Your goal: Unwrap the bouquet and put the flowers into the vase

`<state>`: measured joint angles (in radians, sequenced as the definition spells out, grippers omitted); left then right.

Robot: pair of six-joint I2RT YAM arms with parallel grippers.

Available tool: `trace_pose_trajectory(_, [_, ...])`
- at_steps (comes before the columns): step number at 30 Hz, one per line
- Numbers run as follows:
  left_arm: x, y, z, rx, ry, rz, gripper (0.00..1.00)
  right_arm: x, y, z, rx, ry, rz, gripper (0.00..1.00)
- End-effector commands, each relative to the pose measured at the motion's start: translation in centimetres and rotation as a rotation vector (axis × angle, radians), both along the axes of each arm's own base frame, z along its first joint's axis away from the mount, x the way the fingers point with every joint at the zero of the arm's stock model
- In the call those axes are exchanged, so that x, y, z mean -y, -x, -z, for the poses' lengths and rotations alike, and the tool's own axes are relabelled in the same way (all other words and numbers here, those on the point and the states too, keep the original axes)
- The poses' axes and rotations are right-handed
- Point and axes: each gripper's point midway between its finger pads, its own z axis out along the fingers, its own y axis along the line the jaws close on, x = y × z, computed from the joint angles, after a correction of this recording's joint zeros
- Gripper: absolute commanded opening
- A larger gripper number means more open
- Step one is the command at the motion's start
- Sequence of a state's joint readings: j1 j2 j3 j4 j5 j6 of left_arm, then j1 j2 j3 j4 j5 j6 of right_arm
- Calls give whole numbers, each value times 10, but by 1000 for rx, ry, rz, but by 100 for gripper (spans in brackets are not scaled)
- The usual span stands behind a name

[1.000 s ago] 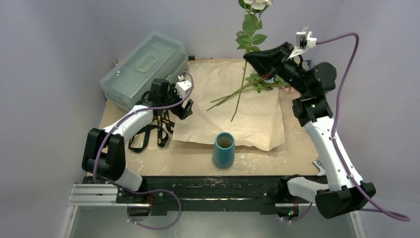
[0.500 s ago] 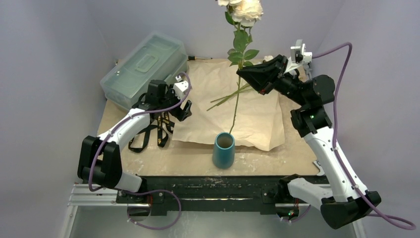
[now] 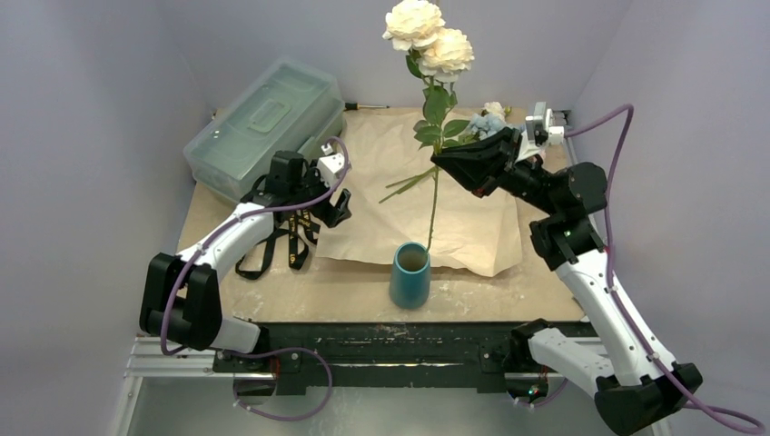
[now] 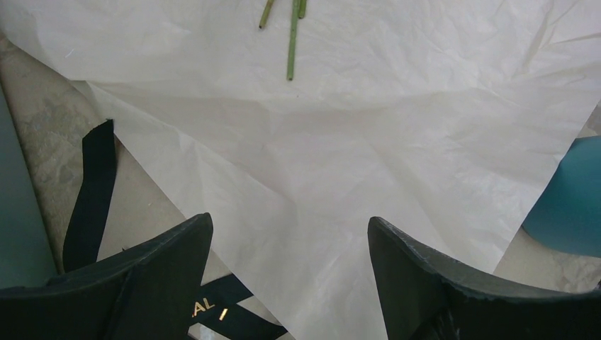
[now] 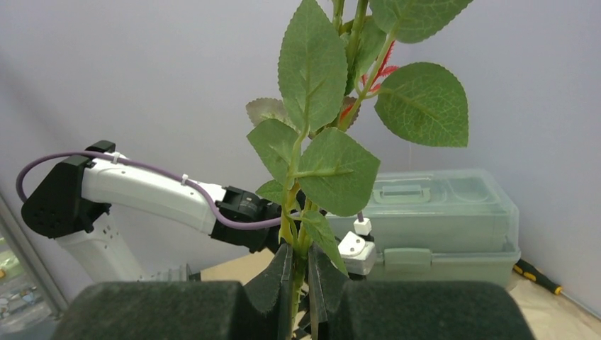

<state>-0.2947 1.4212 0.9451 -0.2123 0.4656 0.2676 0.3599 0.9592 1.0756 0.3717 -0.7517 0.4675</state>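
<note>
the right arm's fingers [image 5: 280, 278] pinch the white rose stem [image 3: 432, 209] upright, so its end hangs near the teal vase [image 3: 410, 277] mouth for lowering in; the left arm's fingers [image 4: 163, 273] hover wide open, empty, over the kraft paper [image 4: 319, 163].

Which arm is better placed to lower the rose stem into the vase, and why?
Right. The right claw is shut on the rose stem, upright, its lower end by the vase rim. The left claw is open and empty over the paper.
</note>
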Motion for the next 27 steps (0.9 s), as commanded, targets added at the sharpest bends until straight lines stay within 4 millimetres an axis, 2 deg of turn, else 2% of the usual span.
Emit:
trace_pose_trajectory(1, [3,6,-14,5,39,10,80,1,6,-13,83,-65,-8,0])
trace_pose_trajectory(5, [-1,7,-15,16,11,11,81,-2,5,-15,113,-87,-19,0])
trace_pose_trajectory(7, [-3,7,-17,22,0,12,81,-5,6,-9,130,-75,-27,0])
trace_pose_trajectory(12, [-5,5,-20,40,-22,17,81,-15,9,25,131,-12,-27,0])
trace_pose_trajectory(23, [-8,4,-15,36,-42,20,81,-26,11,103,115,134,-8,0])
trace_pose_trajectory(27, [-7,4,-17,38,-29,24,81,-28,13,125,105,170,-11,0])
